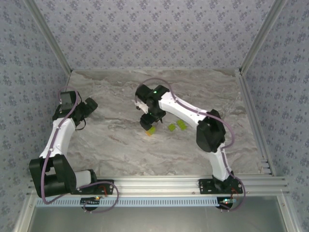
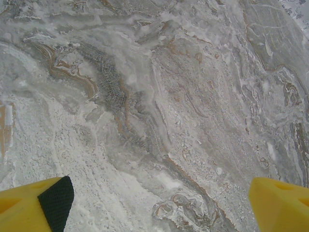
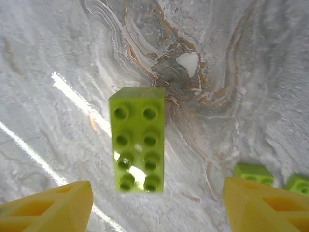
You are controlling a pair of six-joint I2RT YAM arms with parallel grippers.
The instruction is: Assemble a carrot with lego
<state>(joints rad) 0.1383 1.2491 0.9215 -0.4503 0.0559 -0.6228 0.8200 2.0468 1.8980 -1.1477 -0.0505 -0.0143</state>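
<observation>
Across the marbled table [image 1: 120, 154], two arms at work. On the left, the left arm [image 1: 58, 135] folded back near the wall, well apart from the bricks; left gripper [image 2: 159, 198] spread wide over bare stone, holding nothing. From the right, the right arm [image 1: 193, 113] stretched to the table's middle, with the right gripper [image 3: 158, 205] hanging straight above the long green brick; fingers [image 3: 53, 208] parted, a clear gap on each side, pinching nothing. Between them, a long lime-green brick [image 3: 137, 140], studs up, apparently seated on an orange brick [image 1: 148, 134] that peeks out beneath it in the overhead view; cannot tell how firmly. Just to the right, two small green bricks [image 1: 171, 127] loose on the stone. Looks like the stacking step, early on, with leaves yet to add. Next, probably: lift clear without knocking the stack, swing to a loose brick, close squarely on its sides, then line up studs before pressing down.
</observation>
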